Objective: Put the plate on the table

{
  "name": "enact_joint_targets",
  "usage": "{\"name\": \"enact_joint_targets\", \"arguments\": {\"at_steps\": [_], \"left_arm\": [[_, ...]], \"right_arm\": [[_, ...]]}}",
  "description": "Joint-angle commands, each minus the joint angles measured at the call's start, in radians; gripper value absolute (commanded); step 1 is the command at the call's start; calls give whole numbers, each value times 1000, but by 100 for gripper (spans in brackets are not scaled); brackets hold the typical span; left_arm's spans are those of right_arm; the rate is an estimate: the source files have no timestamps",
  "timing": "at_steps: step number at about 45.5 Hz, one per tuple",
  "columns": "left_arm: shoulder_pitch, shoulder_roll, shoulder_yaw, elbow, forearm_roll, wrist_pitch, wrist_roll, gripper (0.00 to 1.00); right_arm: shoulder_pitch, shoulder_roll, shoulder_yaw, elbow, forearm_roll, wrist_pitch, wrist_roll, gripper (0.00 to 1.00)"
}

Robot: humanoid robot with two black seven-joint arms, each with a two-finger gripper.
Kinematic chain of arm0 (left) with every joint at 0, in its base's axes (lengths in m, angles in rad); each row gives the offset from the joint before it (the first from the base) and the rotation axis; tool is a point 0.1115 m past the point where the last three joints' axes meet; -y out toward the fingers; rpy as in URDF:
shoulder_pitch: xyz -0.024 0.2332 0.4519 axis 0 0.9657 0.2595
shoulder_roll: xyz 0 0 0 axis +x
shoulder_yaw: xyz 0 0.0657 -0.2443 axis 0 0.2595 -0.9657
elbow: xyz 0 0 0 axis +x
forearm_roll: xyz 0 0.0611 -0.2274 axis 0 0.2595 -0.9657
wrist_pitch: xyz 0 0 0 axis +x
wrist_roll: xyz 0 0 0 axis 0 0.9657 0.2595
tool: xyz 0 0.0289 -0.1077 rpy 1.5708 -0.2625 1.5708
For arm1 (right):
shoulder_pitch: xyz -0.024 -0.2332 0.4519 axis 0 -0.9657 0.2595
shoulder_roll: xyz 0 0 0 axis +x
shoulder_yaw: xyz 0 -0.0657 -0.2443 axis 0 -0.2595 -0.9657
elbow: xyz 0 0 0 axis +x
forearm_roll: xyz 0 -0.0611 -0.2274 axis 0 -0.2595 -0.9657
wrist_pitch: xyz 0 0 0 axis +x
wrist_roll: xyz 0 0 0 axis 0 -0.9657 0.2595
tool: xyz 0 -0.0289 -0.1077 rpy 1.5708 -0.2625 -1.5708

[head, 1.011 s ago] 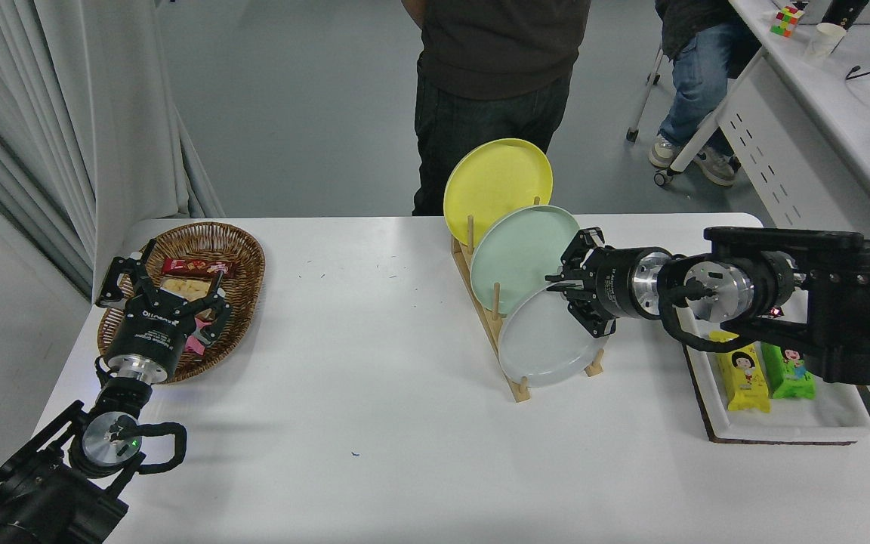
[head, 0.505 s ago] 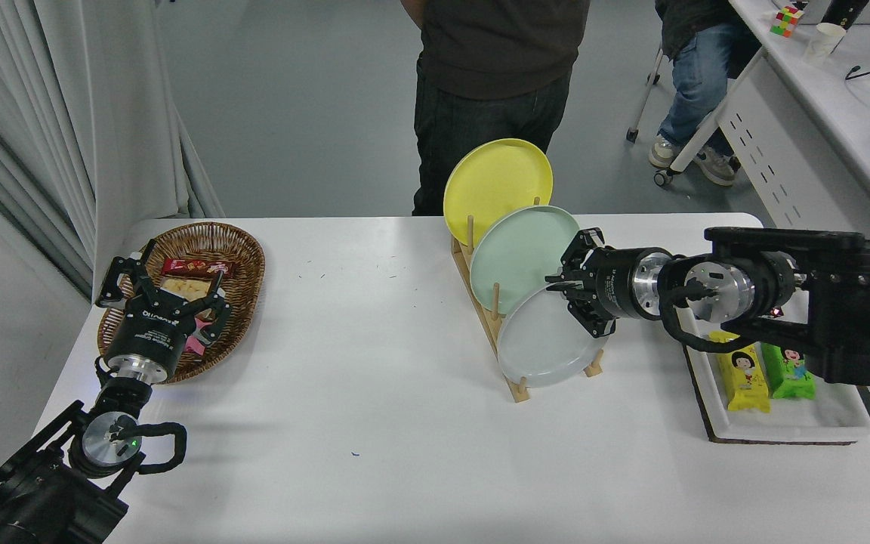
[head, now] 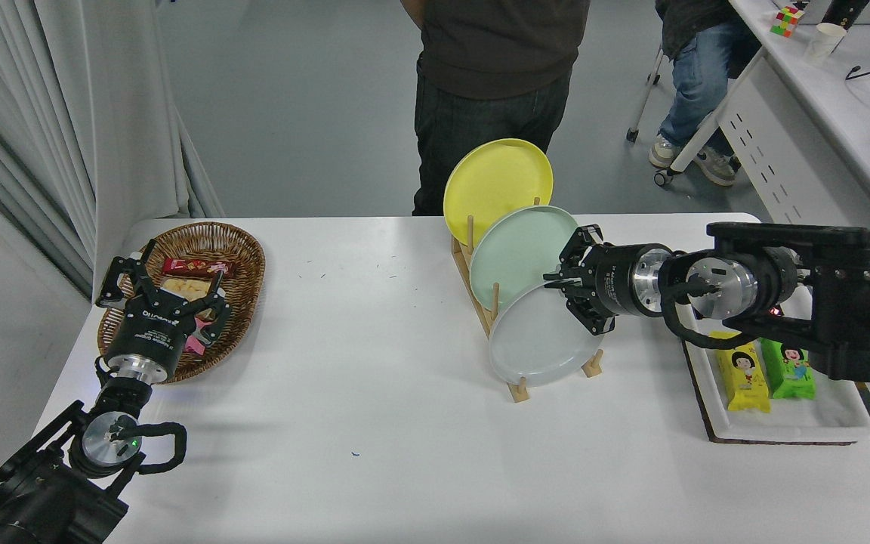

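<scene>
My right gripper point(head: 565, 296) is clamped on the upper right rim of the plate point(head: 537, 344), the pale grey one at the near end of the rack point(head: 514, 387). Compared with half a second ago, the plate has shifted left and slightly up: its left edge now overlaps the rack's front pegs, and its lower rim sits higher against the base. I judge that the plate is coming out of its slot, so extraction has begun, though the lower rim still appears to be within the rack. The green plate point(head: 518, 245) and yellow plate point(head: 495, 181) behind it have not moved. The gripper itself has travelled a little toward the table's centre. Next requirement, as I judge it: lift the lower rim fully clear of the pegs, then carry the plate over the bare table point(head: 374, 363) left of the rack and lower it flat. Risk: the rim may catch a peg and drag the rack or tilt the neighbouring green plate. My left gripper point(head: 159, 291) is parked over the basket point(head: 246, 249), fingers spread, holding nothing. A person point(head: 495, 75) stands at the far side.
</scene>
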Motion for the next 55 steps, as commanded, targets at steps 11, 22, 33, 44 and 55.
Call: {"name": "enact_joint_targets", "arguments": {"at_steps": [11,22,33,44,55], "left_arm": [[0,0,0,0,0,0,0,98],[0,0,0,0,-1,0,0,98],[0,0,0,0,0,0,0,98],[0,0,0,0,0,0,0,98],[0,0,0,0,0,0,0,98]], "right_arm": [[13,-8,14,3,0,7,-9,5],[20,-17,19,24,0,9,-12,2],[26,-21,46,32,0,9,-23,2],[35,-25,88,33,0,10,-23,2],[50,-25,140,33,0,23,-25,1]]}}
